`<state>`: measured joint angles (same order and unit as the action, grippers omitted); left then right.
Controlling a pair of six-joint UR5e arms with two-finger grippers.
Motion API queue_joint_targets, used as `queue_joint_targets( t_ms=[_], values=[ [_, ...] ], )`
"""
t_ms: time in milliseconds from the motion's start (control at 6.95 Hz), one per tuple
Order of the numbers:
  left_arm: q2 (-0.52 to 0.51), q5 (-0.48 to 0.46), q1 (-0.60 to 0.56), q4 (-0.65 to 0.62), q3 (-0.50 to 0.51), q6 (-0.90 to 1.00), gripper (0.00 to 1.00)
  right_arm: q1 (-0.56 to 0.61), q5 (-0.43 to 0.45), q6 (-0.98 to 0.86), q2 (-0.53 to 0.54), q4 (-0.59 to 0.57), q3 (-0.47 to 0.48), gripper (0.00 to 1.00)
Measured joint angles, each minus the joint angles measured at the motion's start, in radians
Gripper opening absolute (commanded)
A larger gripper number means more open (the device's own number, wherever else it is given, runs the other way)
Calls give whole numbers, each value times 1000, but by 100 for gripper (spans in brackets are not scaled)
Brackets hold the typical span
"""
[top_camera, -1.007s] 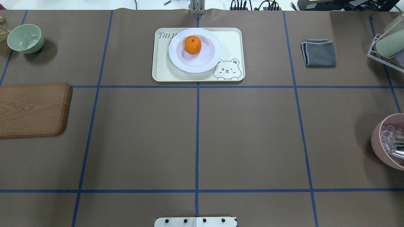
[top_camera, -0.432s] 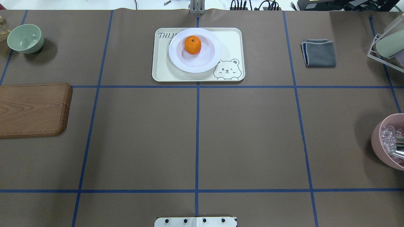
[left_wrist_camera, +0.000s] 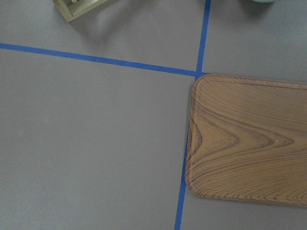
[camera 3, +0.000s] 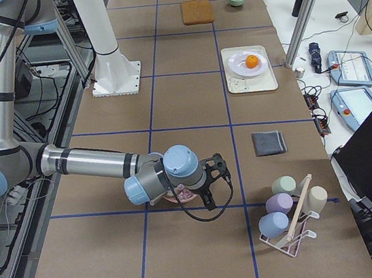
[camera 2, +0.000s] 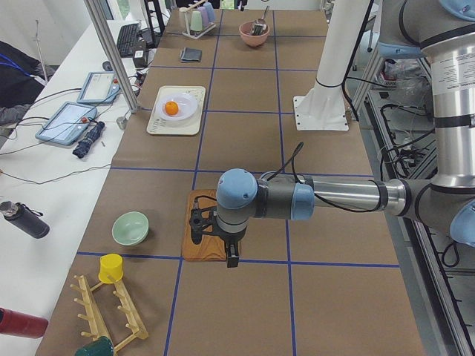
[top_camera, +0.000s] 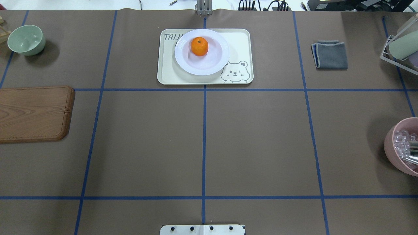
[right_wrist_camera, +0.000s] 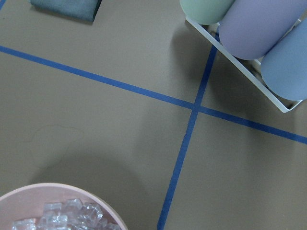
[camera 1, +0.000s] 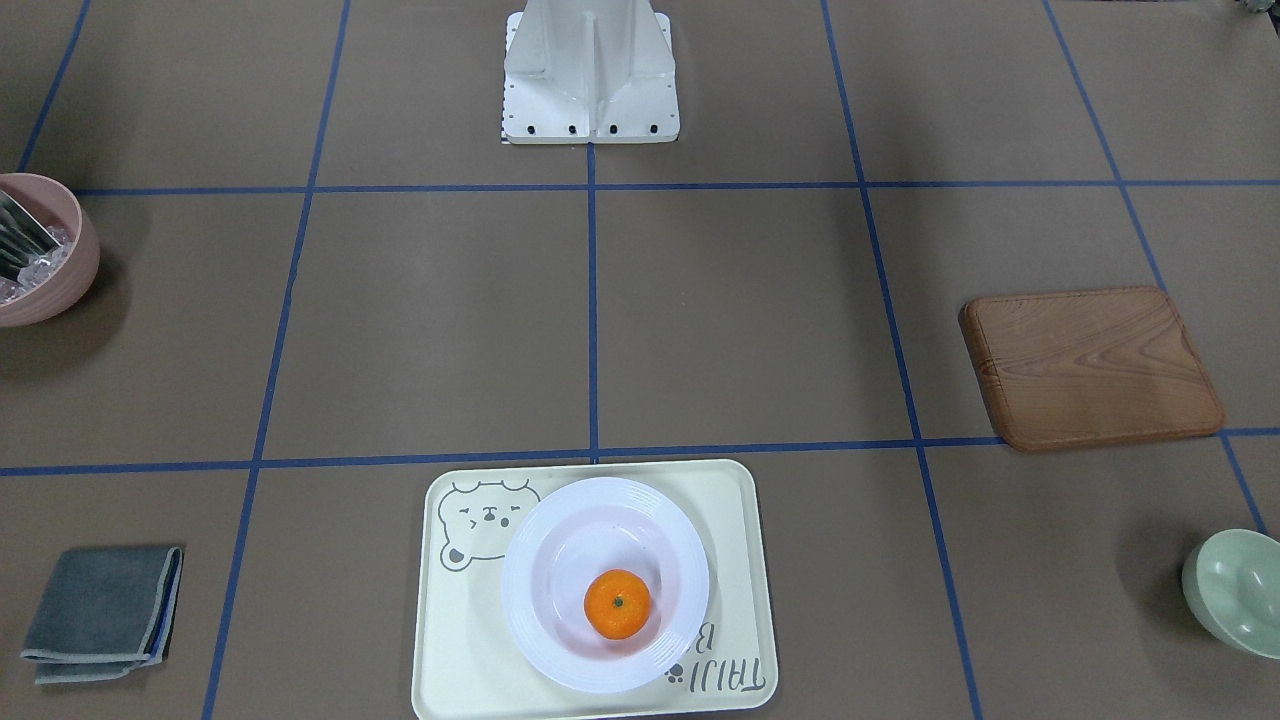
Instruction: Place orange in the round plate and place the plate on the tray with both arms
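Note:
The orange [top_camera: 199,46] lies in the white round plate [top_camera: 209,67], and the plate rests on the cream bear tray [top_camera: 240,42] at the far middle of the table. The front view shows the same: orange [camera 1: 617,604], plate [camera 1: 560,545], tray [camera 1: 450,640]. Neither arm reaches into the overhead or front views. In the exterior left view my left gripper [camera 2: 214,239] hangs above the wooden board [camera 2: 208,237], far from the tray. In the exterior right view my right gripper [camera 3: 216,181] hovers over the pink bowl [camera 3: 180,196]. Both grippers are open.
A wooden board [top_camera: 32,112] and a pale green bowl [top_camera: 26,39] sit at the left. A folded grey cloth [top_camera: 330,54], a cup rack [top_camera: 400,45] and a pink bowl [top_camera: 392,147] of clear pieces are at the right. The white base stand [camera 1: 590,70] stands at the robot's side.

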<state>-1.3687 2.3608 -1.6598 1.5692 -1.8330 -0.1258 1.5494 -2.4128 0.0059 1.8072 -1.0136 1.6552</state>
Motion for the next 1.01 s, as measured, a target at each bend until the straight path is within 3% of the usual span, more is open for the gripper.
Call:
queue_joint_targets(
  t_ms=[575, 1007],
  values=[
    [2, 0, 1, 0, 2, 0, 98, 10, 30, 1, -64, -340, 138, 100],
    [2, 0, 1, 0, 3, 0, 98, 11, 70, -1, -66, -378, 142, 100]
  ],
)
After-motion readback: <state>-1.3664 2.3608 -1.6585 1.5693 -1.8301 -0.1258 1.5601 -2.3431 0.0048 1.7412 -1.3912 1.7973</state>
